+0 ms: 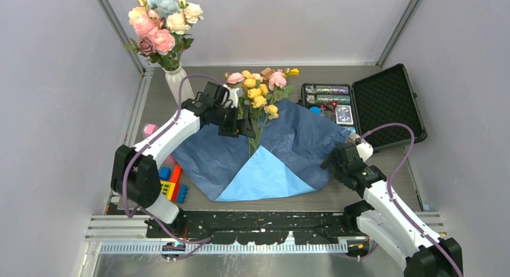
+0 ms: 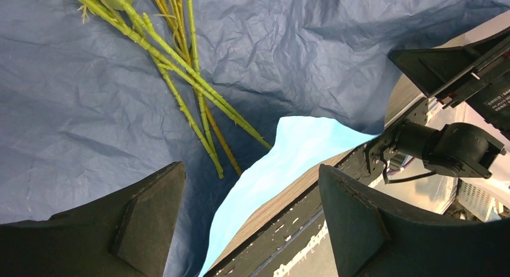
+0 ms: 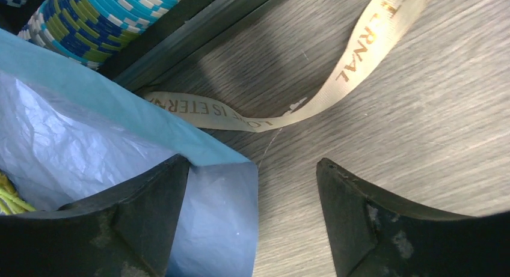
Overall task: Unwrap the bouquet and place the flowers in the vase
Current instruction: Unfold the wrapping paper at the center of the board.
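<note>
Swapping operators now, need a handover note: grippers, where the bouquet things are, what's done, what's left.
Left gripper: open, empty, over the wrap by the stems.
Right gripper: open, empty, at the wrap's right corner.
Wrap: mostly spread open on the table.
Ribbon: off, lying on the table beside that corner.
Flowers: loose on the wrap.
Vase: back left, upright, holding other blooms.
Done: partly unwrapped.
Left: finish unwrapping, grasp the flowers and put them in the vase.

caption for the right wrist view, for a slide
Open right gripper over the paper corner, cream ribbon loose on the table beyond.
</note>
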`<state>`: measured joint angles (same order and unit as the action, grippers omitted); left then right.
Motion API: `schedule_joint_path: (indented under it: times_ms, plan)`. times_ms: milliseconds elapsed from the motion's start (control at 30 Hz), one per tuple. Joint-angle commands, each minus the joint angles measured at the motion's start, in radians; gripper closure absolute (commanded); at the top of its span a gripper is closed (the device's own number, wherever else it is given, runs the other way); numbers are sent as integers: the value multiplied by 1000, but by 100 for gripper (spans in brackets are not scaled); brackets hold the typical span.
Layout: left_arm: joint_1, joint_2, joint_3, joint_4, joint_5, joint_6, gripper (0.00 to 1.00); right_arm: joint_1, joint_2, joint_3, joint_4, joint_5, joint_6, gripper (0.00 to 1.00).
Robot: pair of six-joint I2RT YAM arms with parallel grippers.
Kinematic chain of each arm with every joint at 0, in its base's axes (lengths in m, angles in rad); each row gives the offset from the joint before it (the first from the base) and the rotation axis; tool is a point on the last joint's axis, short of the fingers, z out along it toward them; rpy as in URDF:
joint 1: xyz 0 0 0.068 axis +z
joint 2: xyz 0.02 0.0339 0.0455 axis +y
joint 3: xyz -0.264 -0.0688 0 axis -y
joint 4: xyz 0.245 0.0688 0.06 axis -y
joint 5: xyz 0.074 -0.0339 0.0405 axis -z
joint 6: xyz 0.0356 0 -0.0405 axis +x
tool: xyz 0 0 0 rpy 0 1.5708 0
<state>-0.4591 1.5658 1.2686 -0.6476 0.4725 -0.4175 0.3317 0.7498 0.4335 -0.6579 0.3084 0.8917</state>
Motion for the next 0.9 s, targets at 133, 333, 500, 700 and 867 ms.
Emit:
schedule_joint_path:
  times_ms: [133, 333, 500, 700, 867]
  plan:
    - [-1, 18, -2, 8, 25, 16, 16, -2, 7, -61, 233, -63, 41, 53]
    - [-1, 24, -1, 7, 20, 18, 16, -2, 85, -65, 373, -124, 45, 97]
    - [-1, 31, 4, 0, 19, 25, 16, -2, 186, -41, 482, -181, 45, 100]
    - [-1, 36, 8, -6, 17, 32, 16, -2, 251, 1, 544, -195, 36, 100]
    - [-1, 44, 12, -13, 15, 36, 16, -2, 289, 30, 557, -165, 13, 100]
